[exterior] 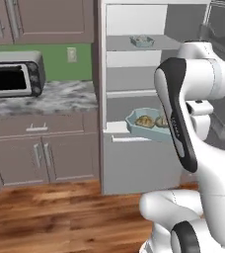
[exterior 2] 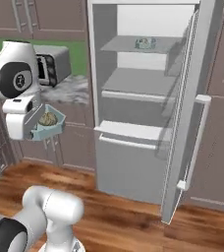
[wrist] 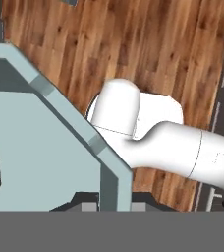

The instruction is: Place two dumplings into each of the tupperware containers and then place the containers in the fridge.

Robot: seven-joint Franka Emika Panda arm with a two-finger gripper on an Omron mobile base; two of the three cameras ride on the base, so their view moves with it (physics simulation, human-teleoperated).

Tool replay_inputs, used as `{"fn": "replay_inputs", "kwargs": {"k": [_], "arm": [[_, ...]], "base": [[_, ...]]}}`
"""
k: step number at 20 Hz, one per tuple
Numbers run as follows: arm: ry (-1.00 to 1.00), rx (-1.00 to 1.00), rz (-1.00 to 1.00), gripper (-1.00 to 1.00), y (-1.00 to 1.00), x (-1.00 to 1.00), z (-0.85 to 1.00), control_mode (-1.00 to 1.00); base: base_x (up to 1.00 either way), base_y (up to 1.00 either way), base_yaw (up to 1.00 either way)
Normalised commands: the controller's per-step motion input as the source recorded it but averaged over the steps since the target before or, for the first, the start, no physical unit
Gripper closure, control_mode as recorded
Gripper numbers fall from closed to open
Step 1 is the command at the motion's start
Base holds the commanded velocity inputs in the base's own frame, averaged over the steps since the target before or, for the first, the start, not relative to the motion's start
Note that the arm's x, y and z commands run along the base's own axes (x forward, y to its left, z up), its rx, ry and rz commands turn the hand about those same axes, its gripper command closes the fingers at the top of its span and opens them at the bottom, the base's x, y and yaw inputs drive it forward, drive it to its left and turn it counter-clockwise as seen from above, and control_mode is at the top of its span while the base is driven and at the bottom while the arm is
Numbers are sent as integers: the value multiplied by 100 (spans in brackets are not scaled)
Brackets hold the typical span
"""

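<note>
Gripping the teal tupperware container [exterior 2: 49,125] by its rim, the gripper [exterior 2: 31,132] could tilt it entering the fridge [exterior 2: 148,98], spilling dumplings [exterior: 145,121].

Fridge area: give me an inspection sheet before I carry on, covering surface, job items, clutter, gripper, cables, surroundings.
Surface: marbled counter left of the fridge, bare apart from the microwave.
Job's things: fridge with door open; one tupperware container on the upper shelf; second container, with two dumplings in it, held up in front of the fridge.
Clutter: nothing seen.
Gripper: gripper shut on the second container's rim.
Cables: nothing seen.
Surroundings: silver microwave, brown cabinets, green wall with outlet, wooden floor.
</note>
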Motion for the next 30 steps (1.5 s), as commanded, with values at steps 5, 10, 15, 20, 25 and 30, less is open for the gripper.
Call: {"fn": "replay_inputs", "kwargs": {"k": [5,10,15,20,25,30], "arm": [[0,0,0,100,0,0,0,100],[0,0,0,100,0,0,0,100],[0,0,0,100,0,0,0,100],[0,0,0,100,0,0,0,100],[0,0,0,100,0,0,0,100],[0,0,0,100,0,0,0,100]], "base": [[41,49,-81],[92,21,-33],[80,-5,-1],[59,-25,4],[68,-35,16],[60,-32,24]]}}
